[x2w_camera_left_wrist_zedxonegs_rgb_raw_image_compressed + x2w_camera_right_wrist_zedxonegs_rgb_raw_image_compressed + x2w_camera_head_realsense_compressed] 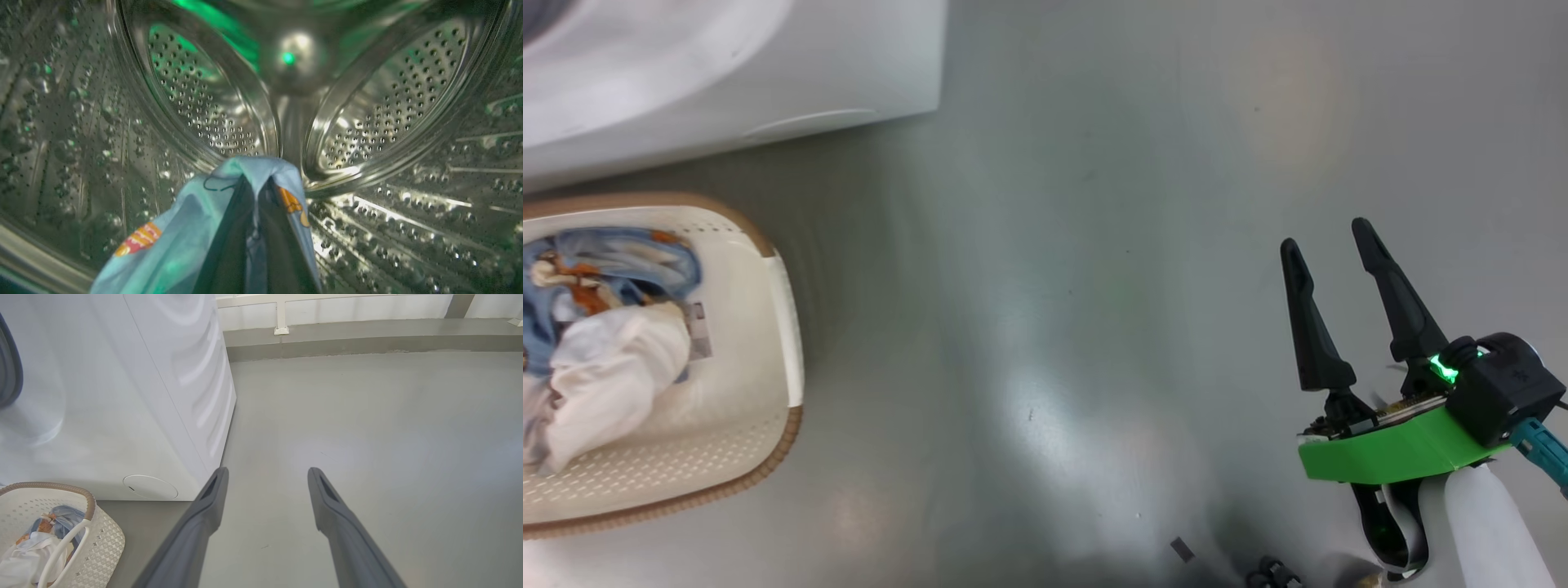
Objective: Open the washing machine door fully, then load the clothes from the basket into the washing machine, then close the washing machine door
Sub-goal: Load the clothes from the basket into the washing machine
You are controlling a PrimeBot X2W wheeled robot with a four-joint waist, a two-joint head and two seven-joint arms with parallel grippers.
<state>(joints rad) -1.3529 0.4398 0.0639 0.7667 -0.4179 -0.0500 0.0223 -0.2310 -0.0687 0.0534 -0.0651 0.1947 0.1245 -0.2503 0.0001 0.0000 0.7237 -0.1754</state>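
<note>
Overhead, in the head view, the basket (776,327) is seen on the floor beside the washing machine (768,65), with clothes (613,343) in it awaiting loading. The right hand (1327,237) is spread wide, holding nothing, well apart to the right.

At the left wrist, the left hand (255,192) is clamped on a light-blue garment (184,237), held inside the steel drum (408,102), probably for release.

At the right wrist, the basket (102,539) is seen lower left of the parted fingers (212,498).
</note>
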